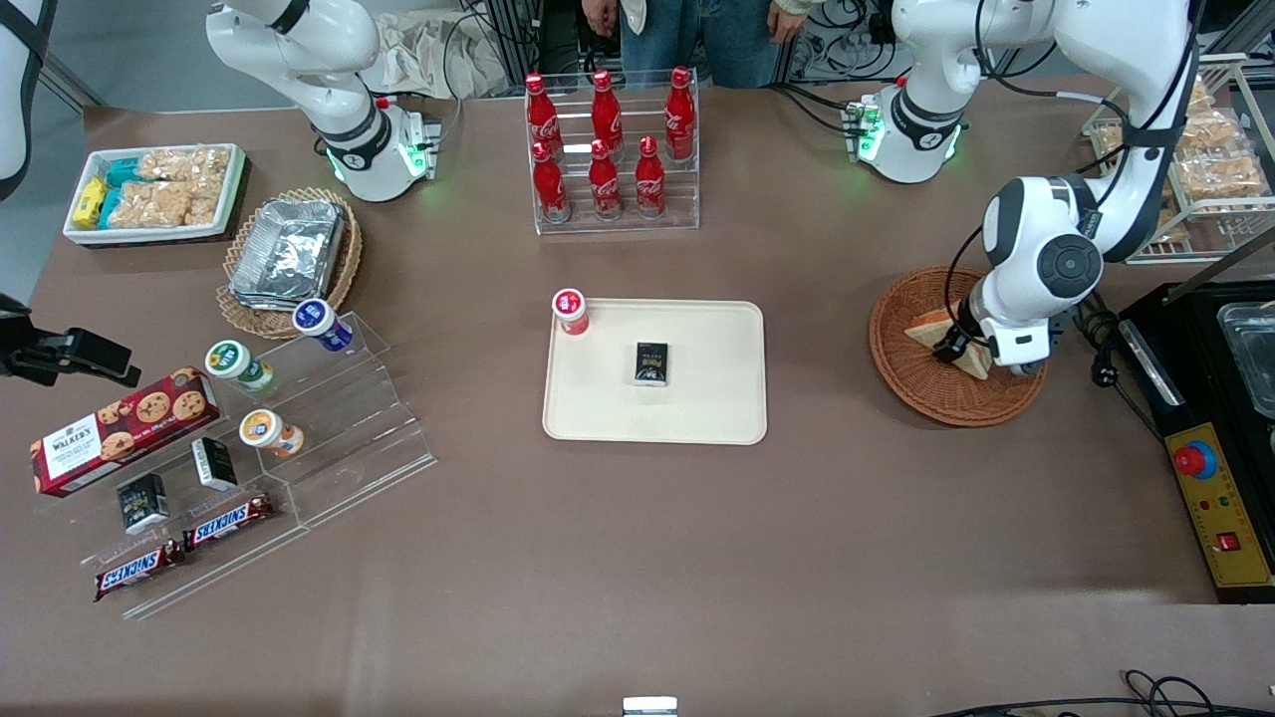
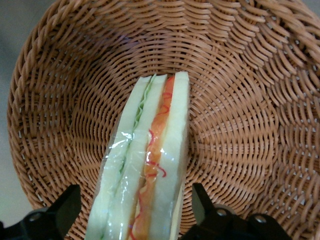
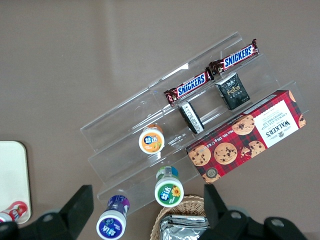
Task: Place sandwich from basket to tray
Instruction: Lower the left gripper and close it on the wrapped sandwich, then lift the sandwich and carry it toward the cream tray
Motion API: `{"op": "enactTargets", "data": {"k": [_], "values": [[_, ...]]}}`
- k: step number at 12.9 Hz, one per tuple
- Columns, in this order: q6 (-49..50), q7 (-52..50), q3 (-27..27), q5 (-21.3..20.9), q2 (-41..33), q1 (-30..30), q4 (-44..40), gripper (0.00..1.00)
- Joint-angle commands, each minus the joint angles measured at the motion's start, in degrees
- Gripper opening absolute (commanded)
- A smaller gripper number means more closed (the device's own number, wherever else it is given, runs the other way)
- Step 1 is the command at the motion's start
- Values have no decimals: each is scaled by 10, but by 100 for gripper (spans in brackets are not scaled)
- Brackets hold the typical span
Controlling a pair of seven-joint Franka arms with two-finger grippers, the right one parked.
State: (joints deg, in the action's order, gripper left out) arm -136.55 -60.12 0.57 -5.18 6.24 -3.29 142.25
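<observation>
One plastic-wrapped sandwich [image 2: 150, 165], pale bread with orange and green filling, lies in your basket [image 2: 240, 125], between the gripper's [image 2: 135, 212] wide-open fingers.

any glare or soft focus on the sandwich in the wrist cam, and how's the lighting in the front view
Left wrist view: the sandwich has white glare patches on its clear wrap, and the end effector, fingers open on either side of it, looks dark and soft-edged. The basket weave stays crisp. Front view: even overhead light, with only a soft shadow beside the basket and the tray.
</observation>
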Motion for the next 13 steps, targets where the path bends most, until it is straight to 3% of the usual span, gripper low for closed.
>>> {"op": "enactTargets", "data": {"k": [1,2,3,8,11,13], "values": [[-8,-13,-5,-12,2,6,0,42],[-7,-13,-5,-12,1,6,0,17],[-2,-12,-5,-12,-7,7,-2,0],[153,45,-16,-12,-139,-2,-39,0],[301,108,-28,2,-156,-10,-164,0],[353,171,-29,55,-156,-29,-234,0]]}}
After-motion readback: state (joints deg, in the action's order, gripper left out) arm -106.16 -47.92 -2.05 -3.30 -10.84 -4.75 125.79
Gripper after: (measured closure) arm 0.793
